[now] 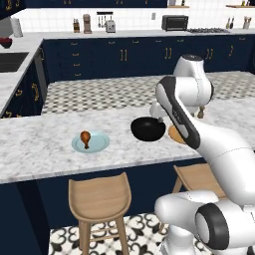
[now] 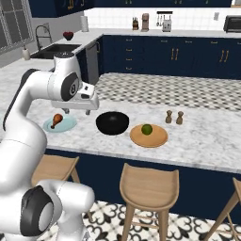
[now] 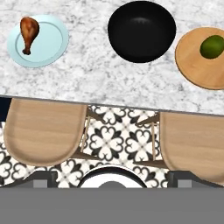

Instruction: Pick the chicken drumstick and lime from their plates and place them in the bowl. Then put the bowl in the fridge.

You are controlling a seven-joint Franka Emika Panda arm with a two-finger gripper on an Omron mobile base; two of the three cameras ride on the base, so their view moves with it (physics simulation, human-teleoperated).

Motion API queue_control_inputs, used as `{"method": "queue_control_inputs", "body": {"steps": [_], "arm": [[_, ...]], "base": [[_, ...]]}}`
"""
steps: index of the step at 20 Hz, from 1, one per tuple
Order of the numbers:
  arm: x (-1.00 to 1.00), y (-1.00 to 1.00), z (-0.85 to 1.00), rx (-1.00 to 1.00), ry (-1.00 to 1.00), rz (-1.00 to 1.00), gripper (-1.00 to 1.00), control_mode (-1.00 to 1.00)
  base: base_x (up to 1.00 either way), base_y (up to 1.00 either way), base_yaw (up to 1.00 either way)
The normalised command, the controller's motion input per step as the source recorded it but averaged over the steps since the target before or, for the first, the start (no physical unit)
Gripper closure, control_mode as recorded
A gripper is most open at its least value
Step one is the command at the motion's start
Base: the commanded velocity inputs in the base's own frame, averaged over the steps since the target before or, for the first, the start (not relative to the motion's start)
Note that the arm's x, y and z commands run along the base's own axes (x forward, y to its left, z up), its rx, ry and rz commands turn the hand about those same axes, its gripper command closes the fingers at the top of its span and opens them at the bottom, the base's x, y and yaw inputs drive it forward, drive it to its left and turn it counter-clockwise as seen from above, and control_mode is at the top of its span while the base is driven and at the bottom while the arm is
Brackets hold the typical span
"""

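Progress: nothing placed yet, by the look of the counter; both foods sit on their plates and the bowl is empty
Drumstick: small orange-brown roasted chicken drumstick (image 3: 29,33) lies on the round pale light-blue plate (image 3: 52,46), toward one side of it, at the left end of the row in the hand view
Lime: small round green lime (image 3: 212,46) rests on the round flat tan wooden plate (image 3: 194,65) at the opposite end
Bowl: round deep glossy black bowl (image 3: 141,30) stands on the grey-white marble counter (image 3: 100,78) between the two plates, touching neither
Remaining: pick drumstick, pick lime, drop both in the bowl, carry bowl to fridge
Arm pose: white arm raised and bent, hand above the counter's near edge and the wooden stools (image 3: 43,131), camera looking straight down
Gripper: two-finger gripper (image 2: 75,112) well clear of all items, jaws spread wide, holding nothing
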Motion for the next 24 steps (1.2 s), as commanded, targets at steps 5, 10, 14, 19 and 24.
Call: {"method": "queue_control_inputs", "body": {"steps": [5,10,14,19,24], "arm": [[0.37,-0.19,-0.03,0.0,0.0,0.0,-1.0,-1.0],[0.61,-0.94,-0.23,0.0,0.01,0.0,-1.0,-1.0],[0.75,-1.0,-0.39,0.0,0.06,0.0,-1.0,-1.0],[0.48,-0.97,-0.53,0.0,0.02,0.03,-1.0,-1.0],[0.53,-0.72,-0.57,0.0,0.03,0.08,-1.0,-1.0]], "base": [[0.26,0.0,0.0],[0.0,0.0,0.0],[0.0,0.0,0.0],[0.0,0.0,0.0],[0.0,0.0,0.0]]}}
